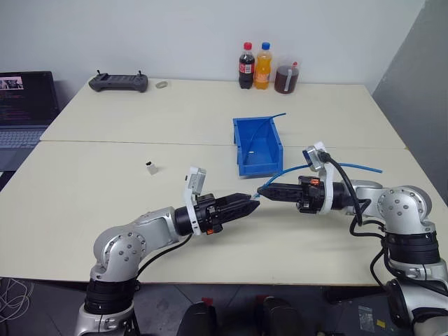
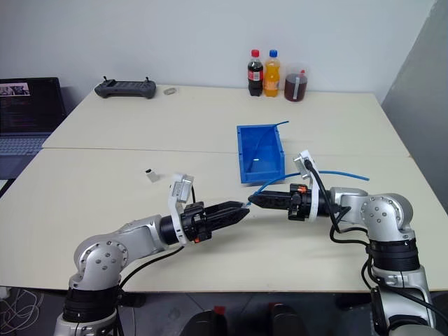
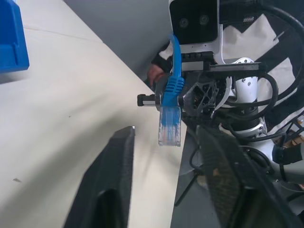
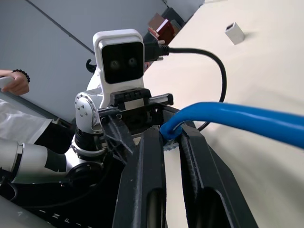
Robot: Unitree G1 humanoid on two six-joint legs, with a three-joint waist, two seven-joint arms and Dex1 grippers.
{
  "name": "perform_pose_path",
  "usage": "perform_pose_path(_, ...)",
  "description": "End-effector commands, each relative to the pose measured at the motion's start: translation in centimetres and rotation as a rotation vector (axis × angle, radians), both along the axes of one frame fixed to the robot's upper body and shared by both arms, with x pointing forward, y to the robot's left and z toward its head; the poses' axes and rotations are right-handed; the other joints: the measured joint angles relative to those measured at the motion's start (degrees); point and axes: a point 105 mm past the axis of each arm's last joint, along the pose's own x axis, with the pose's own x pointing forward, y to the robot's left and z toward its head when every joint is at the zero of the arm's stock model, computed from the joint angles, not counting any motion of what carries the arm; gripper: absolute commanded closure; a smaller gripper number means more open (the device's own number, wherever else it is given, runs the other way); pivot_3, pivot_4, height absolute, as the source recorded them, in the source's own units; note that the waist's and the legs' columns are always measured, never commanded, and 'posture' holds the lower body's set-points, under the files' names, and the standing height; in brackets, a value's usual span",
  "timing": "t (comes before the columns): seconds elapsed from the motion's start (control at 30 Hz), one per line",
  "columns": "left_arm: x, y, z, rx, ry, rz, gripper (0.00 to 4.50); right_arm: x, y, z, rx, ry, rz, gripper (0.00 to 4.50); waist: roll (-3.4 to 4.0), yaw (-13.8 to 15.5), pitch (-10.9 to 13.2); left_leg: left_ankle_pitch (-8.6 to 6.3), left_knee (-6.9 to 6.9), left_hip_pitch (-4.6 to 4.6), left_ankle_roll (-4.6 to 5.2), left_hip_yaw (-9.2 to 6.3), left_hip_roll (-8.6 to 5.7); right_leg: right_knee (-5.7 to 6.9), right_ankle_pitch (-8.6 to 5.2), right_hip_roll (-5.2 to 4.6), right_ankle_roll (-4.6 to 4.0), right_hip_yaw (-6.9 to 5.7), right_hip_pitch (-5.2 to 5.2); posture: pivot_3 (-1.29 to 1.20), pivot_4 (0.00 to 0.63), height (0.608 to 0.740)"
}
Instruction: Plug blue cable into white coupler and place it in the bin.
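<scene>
Two drink bottles (image 1: 264, 68) and a jug of dark liquid at table's far edge; black controller (image 1: 118, 82); laptop (image 1: 26, 105) beside it.

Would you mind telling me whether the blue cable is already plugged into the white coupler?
Not plugged in. The white coupler lies alone on the table, while the blue cable hangs from the right gripper with its clear plug bare.

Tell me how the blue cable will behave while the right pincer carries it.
Likely floppy: the blue cable curves and trails loosely over the table behind the right pincer. Probably light, since a tip pinch holds it. Its short stub with the clear plug looks stiffer and keeps straight.
</scene>
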Motion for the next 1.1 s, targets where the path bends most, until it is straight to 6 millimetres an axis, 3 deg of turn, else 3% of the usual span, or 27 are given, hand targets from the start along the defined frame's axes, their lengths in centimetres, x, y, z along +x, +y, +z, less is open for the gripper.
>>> perform_pose_path(0.03,-0.8,0.9,1.4,-0.023,-0.051,0.016,1.25,0.7,-0.4,1.2,0.014,-0.053,-0.031,4.36,0.00,0.01,0.00,0.00,-0.01,0.00,0.00,0.00,0.00,-0.01,0.00,0.00,0.00,0.00,0.00,0.00,0.150,0.740)
perform_pose_path(0.17,-0.9,2.7,0.1,0.080,-0.071,0.122,0.49,1.1,-0.5,1.2,-0.014,-0.090,-0.049,4.36,0.02,-0.12,0.02,0.00,-0.02,0.00,0.00,0.02,-0.02,-0.02,0.01,-0.07,-0.02,0.01,-0.01,0.00,0.150,0.740)
perform_pose_path(0.23,-0.4,5.1,-1.5,0.172,-0.081,0.296,0.06,1.3,-0.7,1.0,-0.017,-0.100,-0.061,4.36,0.03,-0.13,0.02,0.00,-0.06,0.00,0.00,0.01,-0.04,-0.02,0.00,-0.08,-0.02,0.00,-0.02,0.00,0.150,0.740)
perform_pose_path(0.3,0.4,7.2,-2.6,0.251,-0.103,0.463,0.01,1.4,-0.8,1.0,-0.014,-0.102,-0.068,4.36,0.06,-0.12,0.07,0.00,-0.09,0.02,0.00,0.05,-0.03,-0.04,0.00,-0.10,-0.02,0.06,-0.02,0.00,0.150,0.740)
perform_pose_path(0.4,3.1,12.1,-5.3,0.405,-0.082,0.855,0.01,1.5,-0.7,0.7,-0.027,-0.117,-0.064,4.36,0.06,0.21,0.10,0.00,-0.08,0.01,0.01,0.04,-0.06,-0.04,0.00,-0.15,-0.02,0.02,-0.03,0.00,0.150,0.740)
perform_pose_path(0.5,3.8,13.6,-6.3,0.502,-0.117,0.986,0.01,1.5,-0.7,0.6,-0.029,-0.121,-0.060,4.36,-0.04,0.41,0.14,0.00,-0.06,0.00,0.03,0.00,-0.12,-0.04,0.01,-0.20,-0.01,-0.02,0.01,0.00,0.150,0.740)
perform_pose_path(0.6,6.0,16.1,-6.4,0.614,-0.144,1.252,0.01,1.9,-0.5,0.9,-0.029,-0.128,-0.052,4.36,-0.06,0.48,0.14,-0.01,-0.06,-0.03,0.05,0.01,-0.16,-0.07,0.03,-0.24,0.00,-0.03,0.00,0.00,0.150,0.740)
perform_pose_path(0.77,9.2,15.7,-6.5,0.629,-0.099,1.430,0.01,2.5,-0.6,1.3,-0.044,-0.149,-0.050,4.36,-0.12,0.63,0.16,-0.01,-0.04,-0.07,0.06,0.00,-0.16,-0.05,0.08,-0.25,0.06,-0.05,0.00,0.00,0.150,0.740)
perform_pose_path(0.9,11.1,14.5,-6.8,0.593,-0.057,1.450,0.01,2.6,-0.7,1.3,-0.051,-0.154,-0.057,4.36,-0.15,0.57,0.15,-0.02,-0.04,-0.11,0.07,0.01,-0.16,-0.11,0.09,-0.26,0.08,-0.05,-0.01,0.00,0.150,0.740)
perform_pose_path(1.1,11.9,15.1,-7.3,0.614,0.005,1.557,0.01,2.5,-1.1,1.2,-0.068,-0.161,-0.071,4.36,-0.14,0.33,0.15,-0.02,-0.06,-0.13,0.07,0.02,-0.14,-0.08,0.09,-0.26,0.08,-0.04,-0.06,0.00,0.150,0.740)
